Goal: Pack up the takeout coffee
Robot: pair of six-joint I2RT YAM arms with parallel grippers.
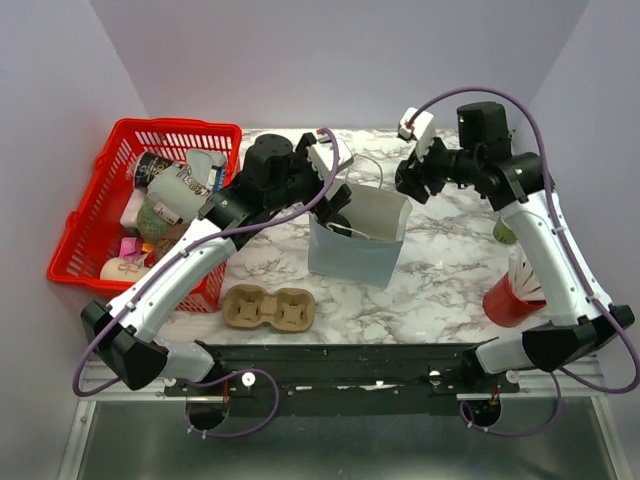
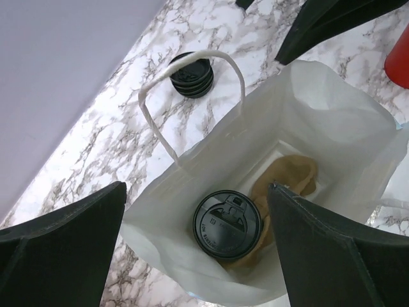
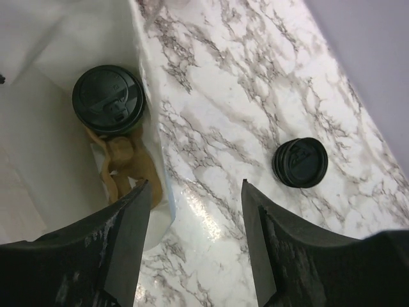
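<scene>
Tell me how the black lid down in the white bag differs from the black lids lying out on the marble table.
The lid in the bag sits inside the white paper bag, on a brown cardboard holder; the loose lids lie outside it, on the marble table. The lid in the bag looks single; the loose lids are a stack of several. Both are round and black, with moulded tops.

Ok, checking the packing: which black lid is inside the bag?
The lone lid down inside the white bag; the stacked lids sit outside on the table.
</scene>
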